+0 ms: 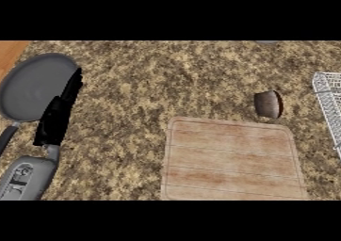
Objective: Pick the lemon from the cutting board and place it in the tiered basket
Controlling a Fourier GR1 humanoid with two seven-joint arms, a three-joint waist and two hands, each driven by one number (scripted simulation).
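Speckled brown stone counter (187, 70), seen from above. A wooden board (232, 162) lies near, right of centre. A dark brown rounded lump (268, 104) sits on the counter just beyond the board's far right corner, between the board and the white wire basket (332, 113) at the right edge; whether it is the lemon cannot be told. A grey pan (30, 87) lies far left. The left hand (59, 115), fingers straight and holding nothing, lies along the pan's right rim.

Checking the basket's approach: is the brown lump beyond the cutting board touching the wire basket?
Apart. The head view shows speckled counter between the brown lump and the wire basket.
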